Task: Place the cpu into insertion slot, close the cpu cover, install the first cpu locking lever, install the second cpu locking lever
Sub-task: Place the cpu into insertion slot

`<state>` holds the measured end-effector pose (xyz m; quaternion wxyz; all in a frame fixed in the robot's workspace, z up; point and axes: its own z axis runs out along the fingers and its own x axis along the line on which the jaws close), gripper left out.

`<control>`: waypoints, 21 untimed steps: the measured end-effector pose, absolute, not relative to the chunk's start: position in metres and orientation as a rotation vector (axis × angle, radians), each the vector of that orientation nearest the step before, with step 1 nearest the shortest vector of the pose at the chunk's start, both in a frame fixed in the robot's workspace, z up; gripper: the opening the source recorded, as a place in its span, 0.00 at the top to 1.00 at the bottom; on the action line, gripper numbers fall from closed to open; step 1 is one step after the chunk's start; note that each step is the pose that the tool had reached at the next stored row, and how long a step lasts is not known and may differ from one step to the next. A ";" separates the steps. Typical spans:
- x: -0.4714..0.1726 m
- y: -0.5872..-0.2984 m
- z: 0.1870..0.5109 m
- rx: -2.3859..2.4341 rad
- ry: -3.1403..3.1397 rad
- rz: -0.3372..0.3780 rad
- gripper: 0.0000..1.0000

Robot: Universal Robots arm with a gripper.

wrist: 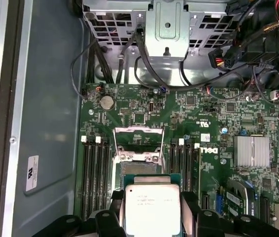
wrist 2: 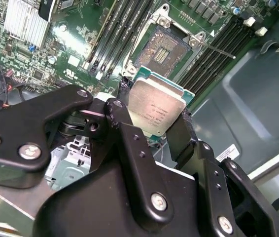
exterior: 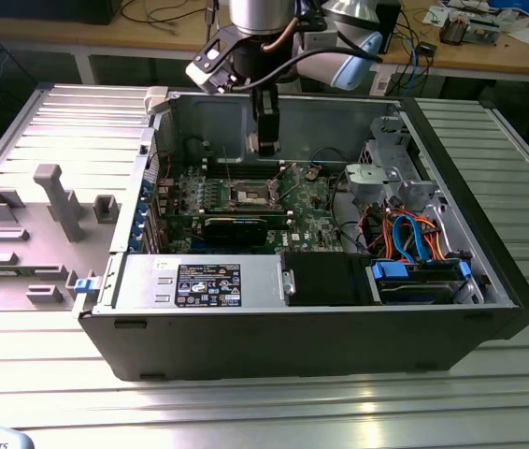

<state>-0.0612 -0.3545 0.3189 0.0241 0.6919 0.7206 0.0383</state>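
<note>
My gripper (exterior: 266, 140) hangs inside the open computer case, above the green board. In both wrist views its black fingers are shut on the cpu (wrist 2: 152, 101) (wrist: 152, 210), a flat square chip with a silvery top, held by two opposite edges. The insertion slot (wrist 2: 161, 49) (wrist: 138, 170) (exterior: 249, 195) lies bare just beyond the chip, its dark contact field showing. The cpu cover (wrist: 139, 130) stands swung up at the slot's far side. A thin lever rod (wrist 2: 221, 51) sticks out beside the slot. The chip is above the socket and not touching it.
Memory slots (wrist: 94, 173) flank the socket on both sides. A long black expansion card (exterior: 235, 227), a power supply (exterior: 199, 281) and a drive cage with blue and orange cables (exterior: 414, 234) fill the case. A grey fixture (exterior: 50, 206) stands at the exterior view's left.
</note>
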 end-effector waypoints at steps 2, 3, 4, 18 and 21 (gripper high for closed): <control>-0.061 -0.355 0.316 2.141 2.230 0.118 0.46; -0.061 -0.355 0.314 2.142 2.230 0.118 0.46; -0.061 -0.355 0.312 2.142 2.230 0.118 0.46; -0.061 -0.354 0.287 2.174 2.201 0.112 0.46; -0.061 -0.355 0.287 2.184 2.191 0.112 0.46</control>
